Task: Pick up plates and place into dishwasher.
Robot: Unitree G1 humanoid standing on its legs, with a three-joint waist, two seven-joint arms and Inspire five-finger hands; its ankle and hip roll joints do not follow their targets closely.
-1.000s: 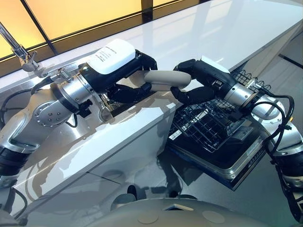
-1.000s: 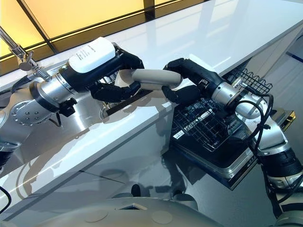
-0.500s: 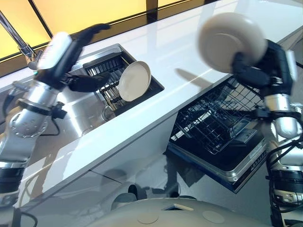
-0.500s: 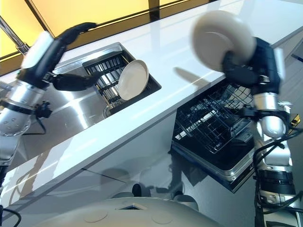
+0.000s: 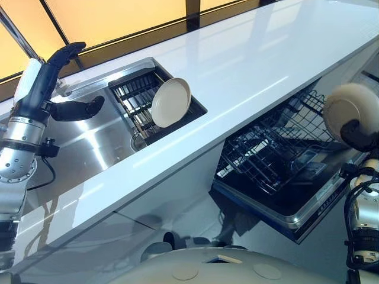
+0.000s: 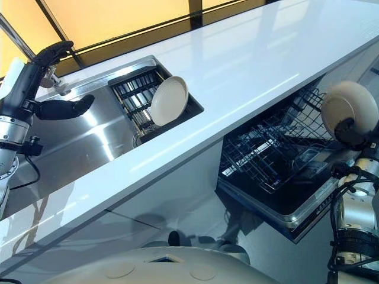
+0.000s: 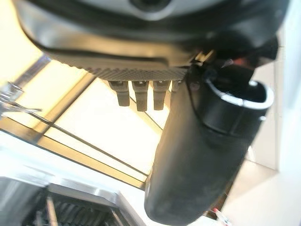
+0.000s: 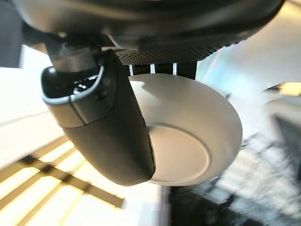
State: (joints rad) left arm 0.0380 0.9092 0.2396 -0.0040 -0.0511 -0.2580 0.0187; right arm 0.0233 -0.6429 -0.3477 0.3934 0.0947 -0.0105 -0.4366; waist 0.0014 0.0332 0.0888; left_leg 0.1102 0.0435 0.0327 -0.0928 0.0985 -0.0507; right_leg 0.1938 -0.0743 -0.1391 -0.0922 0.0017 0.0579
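My right hand (image 5: 360,134) is shut on a cream plate (image 5: 351,108), held upright at the far right above the open dishwasher's wire rack (image 5: 278,148). In the right wrist view the thumb (image 8: 106,127) presses across the plate (image 8: 188,141), with the fingers behind it. A second cream plate (image 5: 170,102) leans upright in the dark rack (image 5: 139,94) inside the sink (image 5: 100,139). My left hand (image 5: 50,83) hovers open above the sink's left side, thumb pointing toward the rack and holding nothing.
A long white countertop (image 5: 254,59) runs between the sink and the dishwasher. The dishwasher door (image 5: 296,207) hangs open below the counter's front edge. A window (image 5: 118,15) runs along the back.
My right hand has carried the plate down and right, from above the counter to beside the dishwasher rack. My left hand drew back left and stays open over the sink.
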